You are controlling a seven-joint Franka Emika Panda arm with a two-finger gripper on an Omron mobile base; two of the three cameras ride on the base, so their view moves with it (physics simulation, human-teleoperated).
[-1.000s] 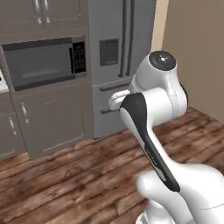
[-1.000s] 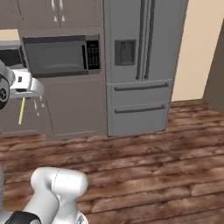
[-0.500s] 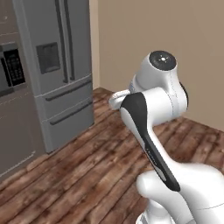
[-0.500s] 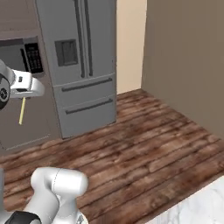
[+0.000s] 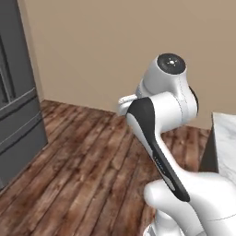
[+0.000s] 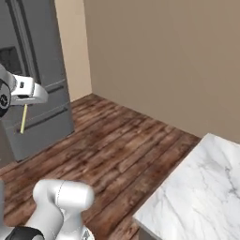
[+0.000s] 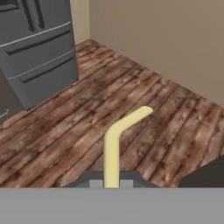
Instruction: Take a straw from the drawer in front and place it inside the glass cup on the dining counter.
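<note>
Taking the refrigerator [image 6: 33, 70] as the landmark and reading from left to right: in the right base view the claw [image 6: 27, 96] sits at the far left, in front of the refrigerator's grey doors, and the straw [image 6: 23, 118] hangs from it as a thin pale-yellow stick pointing down toward the wooden floor [image 6: 117, 145]. In the hand view the straw [image 7: 114, 148] rises from between the finger tips at the bottom edge, its long axis running away from the claw and its bent end kinking off to the right, so the claw looks closed on the straw's plain end, though the tips themselves are too low in that view to see clearly. Right of the refrigerator comes the bare tan wall, then open floor. Farthest from the refrigerator, at the lower right, a corner of the dining counter [image 6: 201, 192] comes in, a white marble surface with grey veins; the straw is well apart from it. The glass cup is probably further along that slab, so the carry likely goes on rightward, away from the refrigerator.
</note>
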